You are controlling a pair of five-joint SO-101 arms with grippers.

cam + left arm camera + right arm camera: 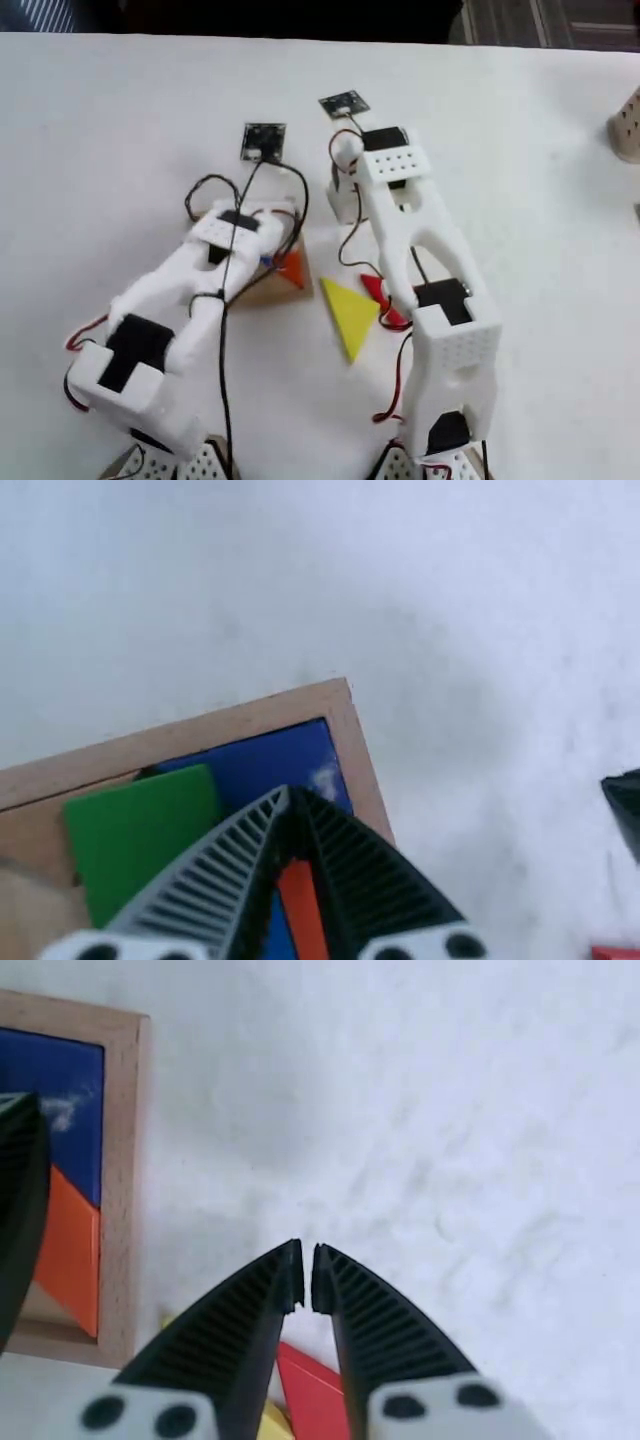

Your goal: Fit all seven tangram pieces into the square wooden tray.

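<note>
While the left gripper (290, 798) hangs closed over the orange piece (300, 910) in the tray (355, 740) and the right gripper (305, 1260), tips nearly touching, hovers above the red piece (310, 1390), the yellow triangle (350, 315) lies alongside: light, stiff, slick, probably best pinched across opposite edges.

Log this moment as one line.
left gripper shut over tray; right gripper shut by red piece; tray holds blue piece, green piece, orange piece; yellow piece outside

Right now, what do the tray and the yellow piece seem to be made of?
The tray looks like bare wood, matte, with a tan rim and a paler floor. The yellow piece could be plastic or painted wood: flat uniform colour, no grain visible, so I cannot tell which.
</note>
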